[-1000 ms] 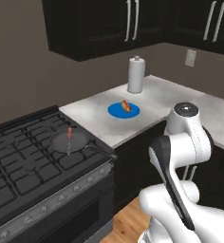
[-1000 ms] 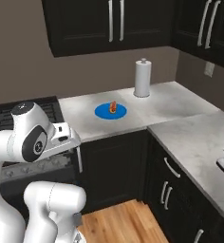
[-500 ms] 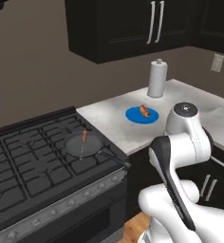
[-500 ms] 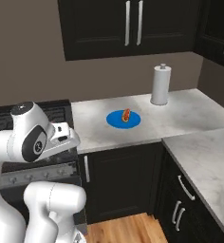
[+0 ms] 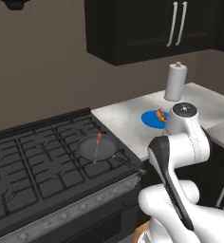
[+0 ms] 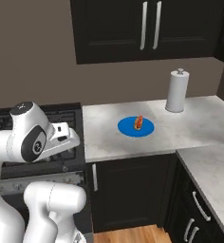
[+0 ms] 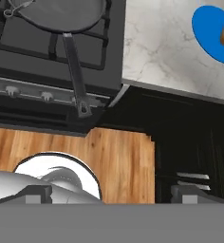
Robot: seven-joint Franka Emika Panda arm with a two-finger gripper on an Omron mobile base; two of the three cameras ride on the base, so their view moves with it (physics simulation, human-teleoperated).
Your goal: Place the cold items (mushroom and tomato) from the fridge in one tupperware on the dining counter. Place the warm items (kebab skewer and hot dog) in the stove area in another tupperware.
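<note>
The kebab skewer [image 5: 98,141] lies in a dark frying pan [image 5: 88,151] on the black stove. The hot dog [image 6: 138,122] rests on a blue plate [image 6: 135,127] on the pale counter to the stove's right; the left base view shows the same hot dog [image 5: 160,114]. My gripper [image 7: 113,195] hangs open in front of the stove over the wood floor, nothing between its fingertips [image 7: 38,194]. From the hand view the pan [image 7: 61,14] is up ahead and the plate [image 7: 211,28] is at the top right. Mushroom, tomato and tupperware are out of view.
A paper towel roll [image 6: 177,91] stands at the back of the counter [image 6: 194,118]. The pan's long handle [image 7: 75,71] juts out past the stove's front edge. Dark upper cabinets [image 6: 147,28] hang above the counter, with dark lower cabinet doors [image 6: 133,190] beneath it.
The whole picture has shifted: the base has driven, bringing the stove and pan more to the middle of the views. The skewer, hot dog and plate stay put; the gripper stays open.
</note>
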